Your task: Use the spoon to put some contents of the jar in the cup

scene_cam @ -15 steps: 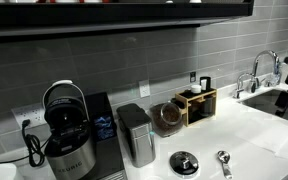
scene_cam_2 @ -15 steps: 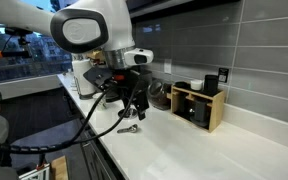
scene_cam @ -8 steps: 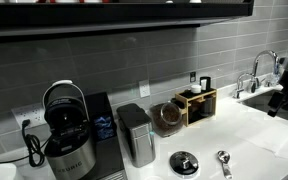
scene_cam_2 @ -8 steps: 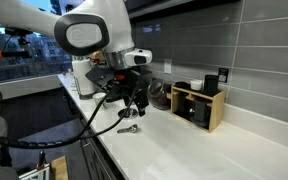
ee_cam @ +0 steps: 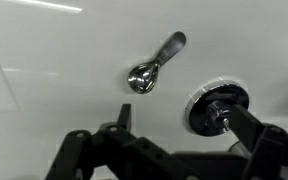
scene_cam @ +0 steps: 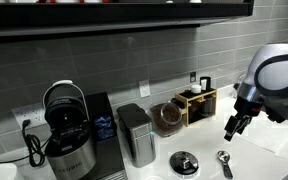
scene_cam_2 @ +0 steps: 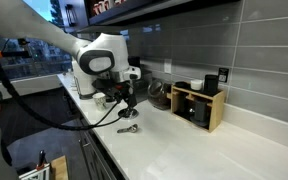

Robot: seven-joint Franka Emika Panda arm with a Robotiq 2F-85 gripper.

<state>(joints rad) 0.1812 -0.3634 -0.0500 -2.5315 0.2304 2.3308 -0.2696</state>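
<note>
Arm has swung in from the right edge of the frame; end effector [scene_cam: 234, 127] hangs released and empty above spoon [scene_cam: 223, 160], lying lower right on counter [scene_cam: 266, 152] beside lid [scene_cam: 184, 162]. Jar [scene_cam: 167, 117] untouched; pickup likely next

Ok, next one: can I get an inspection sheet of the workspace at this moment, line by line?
Surface: white counter, no spills seen.
Job's things: spoon lies flat on the counter beside the lid, not touching it; jar stands near the tiled wall, with dark contents.
Clutter: grey canister, coffee maker, wooden organiser.
Grippers: gripper open, empty, above the spoon.
Cables: dark cable from a wall outlet beside the coffee maker.
Surroundings: faucet at a sink at the counter's far end.
</note>
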